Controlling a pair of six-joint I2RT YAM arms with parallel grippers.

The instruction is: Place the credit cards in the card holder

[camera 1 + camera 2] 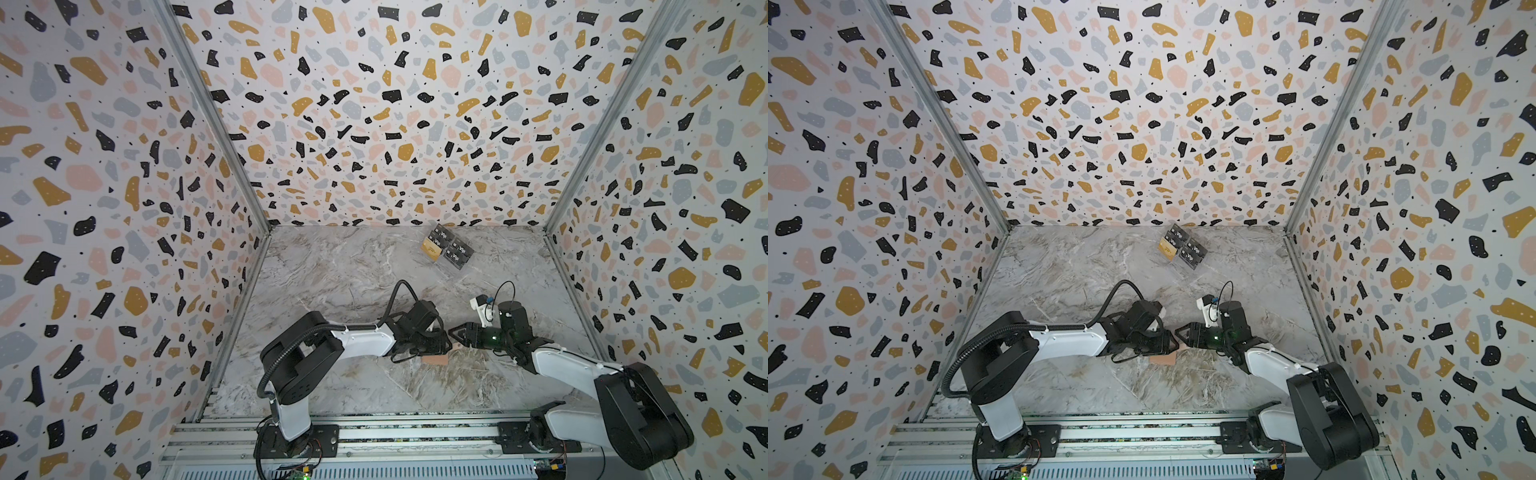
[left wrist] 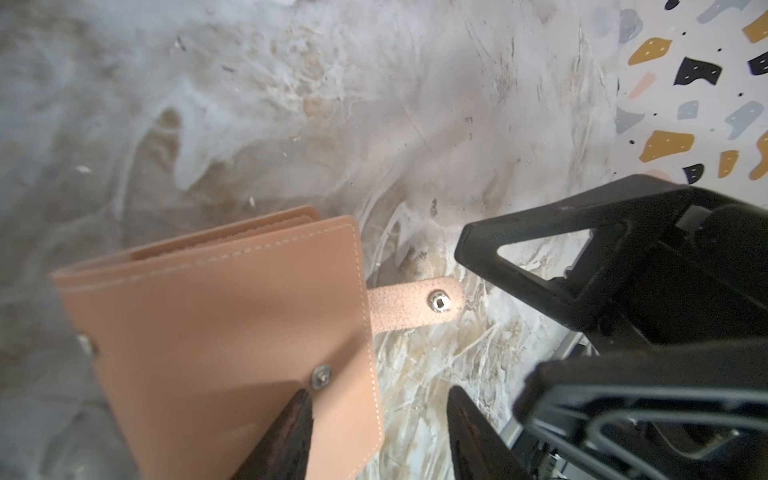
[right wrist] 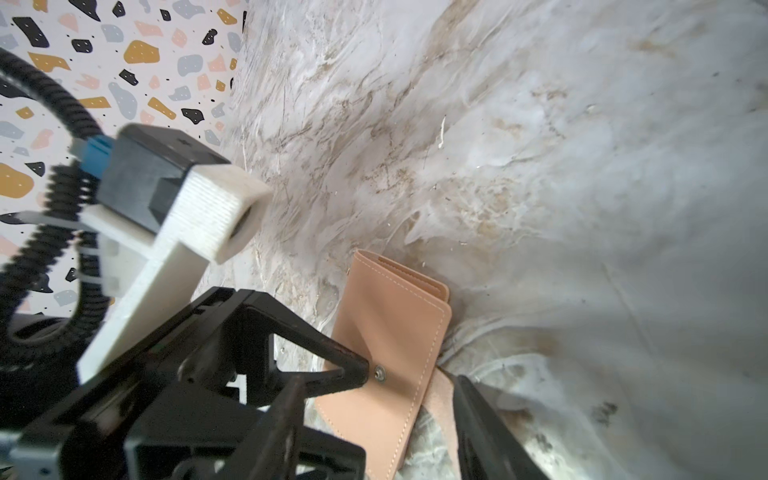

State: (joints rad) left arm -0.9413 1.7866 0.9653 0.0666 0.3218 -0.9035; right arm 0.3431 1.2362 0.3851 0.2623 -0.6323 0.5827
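Two robot arms stand on a silver metal rail (image 1: 415, 434) at the near edge of the grey marble table (image 1: 332, 291). A little way in, their tips meet over the small tan-pink leather card holder (image 2: 224, 332). It lies flat and folded shut on the table. Its little strap tab (image 2: 411, 305) is undone and sticks out to the side.

The left gripper (image 1: 441, 344) has its jaws part way apart and grips nothing. One black finger (image 2: 291, 432) lies over the cover, with its tip right by a round silver snap (image 2: 322, 376).

The right gripper (image 1: 456, 333) is part way apart too and holds nothing. In the right wrist view the strap tab lies between its fingers, just beside one of them.

Far back, well apart from the holder, the black and gold credit cards (image 1: 446, 249) sit in a bunch near the spotted back wall (image 1: 374, 124).
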